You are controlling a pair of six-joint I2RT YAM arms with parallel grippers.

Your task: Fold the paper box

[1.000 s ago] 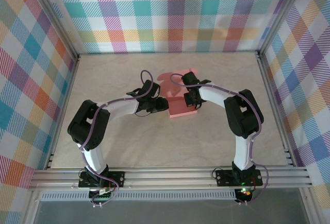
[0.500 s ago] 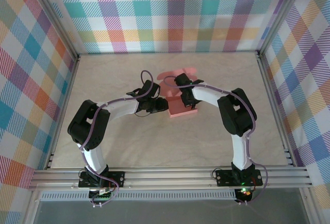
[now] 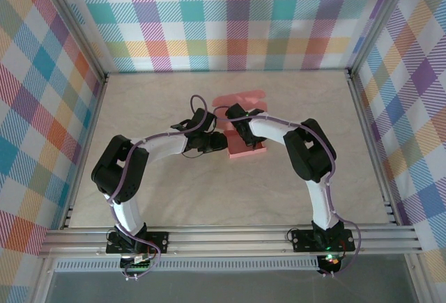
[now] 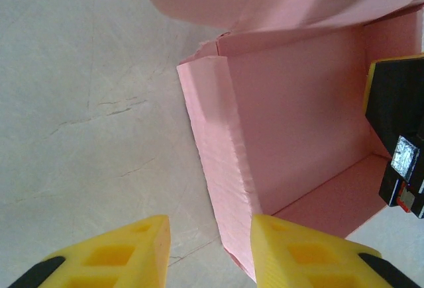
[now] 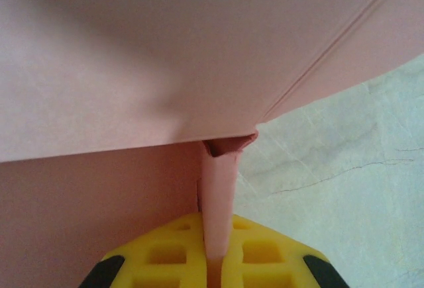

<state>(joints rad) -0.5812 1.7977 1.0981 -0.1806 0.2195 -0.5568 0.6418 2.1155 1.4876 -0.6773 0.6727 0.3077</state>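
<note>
The paper box point(image 3: 252, 151) is a salmon-pink, shallow open box lying mid-table, with its lid flap point(image 3: 240, 100) rising at the far side. My right gripper point(image 3: 242, 134) reaches into it from the right. In the right wrist view that gripper point(image 5: 217, 238) is shut on a thin upright wall point(image 5: 218, 189) of the box, beneath the curved flap point(image 5: 165, 49). My left gripper point(image 3: 221, 143) sits at the box's left side. In the left wrist view it point(image 4: 209, 238) is open and straddles the folded left wall point(image 4: 222, 175). The wall lies against one finger point(image 4: 298, 251); the other finger stands apart over the table.
The pale marbled table point(image 3: 174, 191) is ringed by aluminium rails point(image 3: 230, 237) and checked cloth walls point(image 3: 42, 108). The right arm's elbow point(image 3: 310, 153) arches over the table to the right of the box. The right gripper's black body point(image 4: 397, 129) shows inside the box.
The right arm has swung left, turning its gripper almost on the spot at the box. The lid flap has leaned further over. The left arm has stayed put.
</note>
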